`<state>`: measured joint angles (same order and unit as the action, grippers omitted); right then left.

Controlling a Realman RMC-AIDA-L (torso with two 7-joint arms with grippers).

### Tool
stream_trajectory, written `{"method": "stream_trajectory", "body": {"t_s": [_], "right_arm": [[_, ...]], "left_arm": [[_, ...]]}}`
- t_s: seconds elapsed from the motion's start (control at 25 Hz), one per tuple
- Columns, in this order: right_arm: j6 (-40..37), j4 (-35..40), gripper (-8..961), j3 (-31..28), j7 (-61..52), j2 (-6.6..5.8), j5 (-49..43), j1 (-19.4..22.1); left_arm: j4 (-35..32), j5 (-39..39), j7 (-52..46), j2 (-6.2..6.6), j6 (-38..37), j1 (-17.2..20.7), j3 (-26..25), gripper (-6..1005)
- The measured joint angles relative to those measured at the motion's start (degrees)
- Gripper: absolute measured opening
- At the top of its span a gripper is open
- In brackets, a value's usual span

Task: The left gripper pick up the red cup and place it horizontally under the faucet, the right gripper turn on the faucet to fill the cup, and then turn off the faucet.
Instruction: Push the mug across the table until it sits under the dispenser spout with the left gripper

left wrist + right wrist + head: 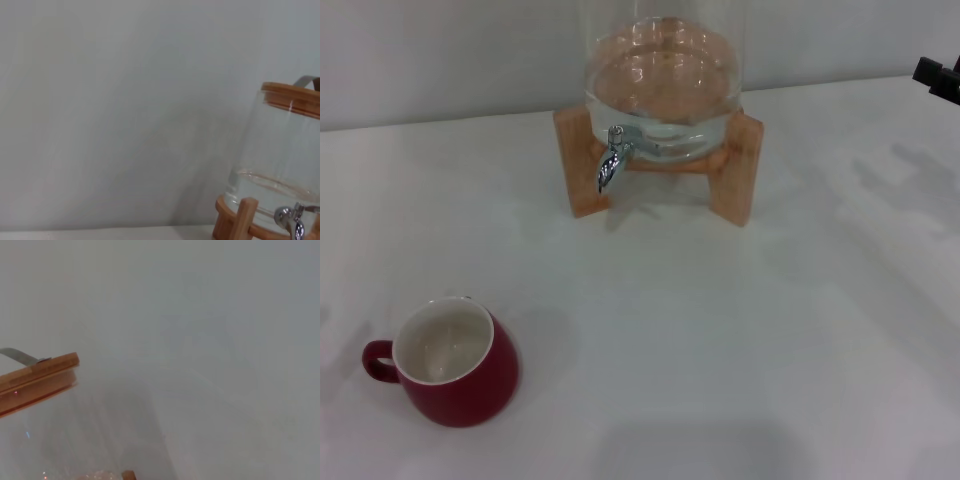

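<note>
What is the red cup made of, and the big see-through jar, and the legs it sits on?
The red cup looks like glazed ceramic: glossy dark red outside, off-white inside. The jar seems to be clear glass, since water shows through it. Its stand looks like pale unpainted wood. The faucet is shiny, probably chromed metal.

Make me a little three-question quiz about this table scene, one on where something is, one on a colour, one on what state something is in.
1. Where does the red cup stand?
A. Under the faucet
B. On the table, near its front left
C. On the jar's lid

2. What colour is the cup's inside?
A. Off-white
B. Black
C. Green

3. How is the cup now?
A. Lying on its side
B. Upright and empty
C. Held by a gripper

Answers: B, it stands well away from the faucet in the head view; A, the inner wall looks pale; B, its mouth faces up, nothing inside, no gripper touching it.
</note>
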<state>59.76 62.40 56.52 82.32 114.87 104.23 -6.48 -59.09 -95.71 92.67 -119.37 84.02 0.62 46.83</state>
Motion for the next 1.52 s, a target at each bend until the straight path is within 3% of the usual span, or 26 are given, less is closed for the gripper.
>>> {"method": "stream_trajectory", "body": {"t_s": [0.4, 0.8, 0.92, 1.52], "right_arm": [[-0.1, -0.9, 780, -0.9, 0.1, 0.0, 0.0, -0.3], [0.1, -2.4, 781, -2.3, 0.3, 0.0, -0.3, -1.0], [0.1, -2.4, 781, -2.8, 0.3, -0.07, -0.3, -1.1], [0.2, -2.4, 780, -3.0, 0.1, -0.21, -0.5, -1.6]], "left_arm": [[3.6, -2.0, 14.4, -0.52, 0.5, 0.4, 1.9, 650], [17.0, -25.1, 45.7, -0.64, 0.6, 4.8, 13.3, 650], [21.2, -28.6, 48.5, -0.41, 0.7, 4.1, 14.7, 650], [31.6, -31.4, 53.9, -0.44, 4.0, 1.1, 15.0, 649]]}}
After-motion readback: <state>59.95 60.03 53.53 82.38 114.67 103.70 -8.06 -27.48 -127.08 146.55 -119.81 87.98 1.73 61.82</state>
